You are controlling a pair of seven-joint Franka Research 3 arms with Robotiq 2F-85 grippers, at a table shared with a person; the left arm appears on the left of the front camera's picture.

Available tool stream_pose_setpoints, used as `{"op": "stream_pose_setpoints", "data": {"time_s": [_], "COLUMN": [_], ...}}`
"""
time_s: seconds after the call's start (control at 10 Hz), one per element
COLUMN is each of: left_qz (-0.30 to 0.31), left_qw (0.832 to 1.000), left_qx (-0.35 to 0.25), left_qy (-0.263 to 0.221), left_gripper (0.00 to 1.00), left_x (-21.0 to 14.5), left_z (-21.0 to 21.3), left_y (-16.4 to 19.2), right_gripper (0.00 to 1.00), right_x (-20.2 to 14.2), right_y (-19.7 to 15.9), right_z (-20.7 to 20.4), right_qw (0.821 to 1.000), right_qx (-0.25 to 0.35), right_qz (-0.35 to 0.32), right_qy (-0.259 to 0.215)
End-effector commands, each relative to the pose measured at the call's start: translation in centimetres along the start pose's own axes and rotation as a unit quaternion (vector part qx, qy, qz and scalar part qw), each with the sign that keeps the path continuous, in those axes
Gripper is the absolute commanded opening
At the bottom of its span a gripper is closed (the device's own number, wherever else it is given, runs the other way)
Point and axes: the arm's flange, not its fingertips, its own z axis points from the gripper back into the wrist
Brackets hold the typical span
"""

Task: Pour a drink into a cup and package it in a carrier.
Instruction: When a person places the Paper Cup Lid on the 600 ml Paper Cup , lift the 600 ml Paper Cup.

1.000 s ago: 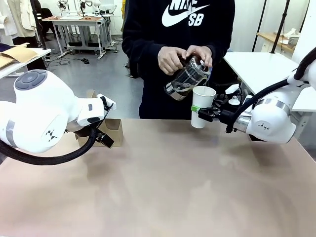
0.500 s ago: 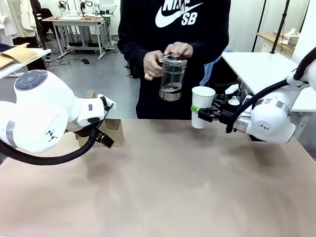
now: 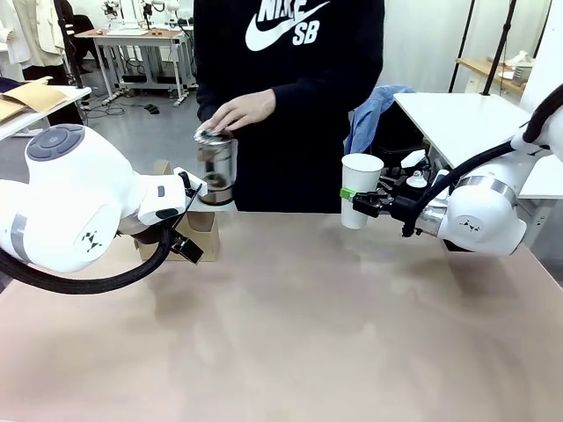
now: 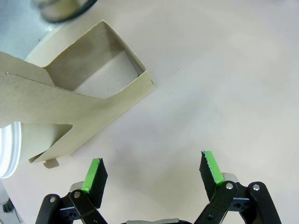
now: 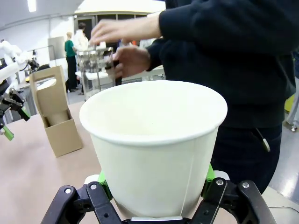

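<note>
Two robot hands. Right hand (image 3: 355, 203): clamped on cup (image 3: 361, 180), kept upright at the far counter (image 3: 308, 334) edge, presumably for filling. Left hand (image 4: 152, 169): spread wide, empty, over carrier (image 4: 88, 102), likely ready to steady it. Person's jug (image 3: 215, 171) near carrier.

Left tool (image 4: 153, 166) agape, right tool (image 5: 157, 183) clenched.

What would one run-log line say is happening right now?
right tool: shut on cup, upright | left tool: open, empty, near carrier | person's hand: on top of glass jug, by carrier
</note>
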Motion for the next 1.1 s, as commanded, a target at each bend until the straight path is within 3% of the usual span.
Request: {"op": "stream_pose_setpoints", "data": {"time_s": [0.0, 1.0], "left_qz": [0.001, 0.001], "left_qw": [1.0, 1.0], "left_qx": [-0.001, -0.001], "left_qy": [-0.001, -0.001], "left_gripper": [1.0, 1.0], "left_x": [-0.02, -0.02], "left_z": [0.03, 0.03], "left_y": [0.03, 0.03], "right_gripper": [0.8, 0.8], "right_x": [0.46, 0.46], "right_y": [0.28, 0.28], "right_z": [-0.3, -0.3], "right_qw": [1.0, 1.0], "right_qx": [-0.011, -0.011], "right_qz": [-0.001, -0.001], "right_qy": [-0.002, -0.002]}}
